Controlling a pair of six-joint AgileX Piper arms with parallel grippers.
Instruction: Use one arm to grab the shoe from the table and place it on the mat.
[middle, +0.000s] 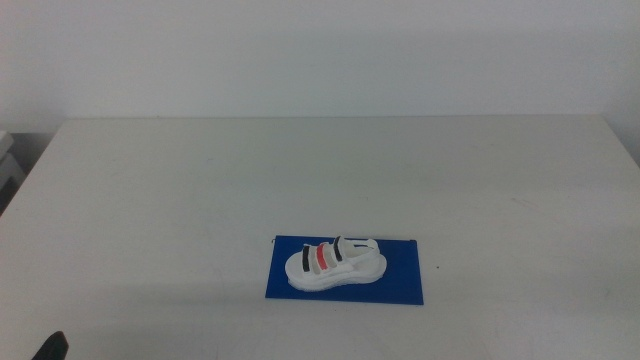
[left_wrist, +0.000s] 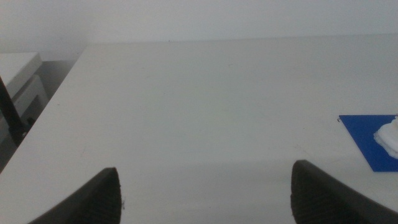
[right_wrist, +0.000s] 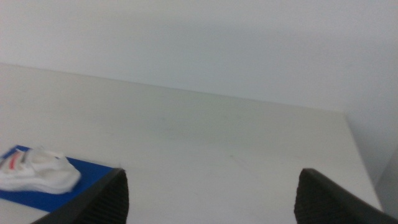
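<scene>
Middle view: sandal (middle: 335, 265) sits on blue mat (middle: 400, 285), well clear of both wide-spread claws; just keep away.

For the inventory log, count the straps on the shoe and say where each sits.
3 on the shoe, which rests on the mat: a black strap at one end, a red strap in the middle, a black strap beyond it.

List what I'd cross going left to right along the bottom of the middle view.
Left end effector tip at the bottom corner → bare table → mat with the shoe resting on it → bare table again.
</scene>
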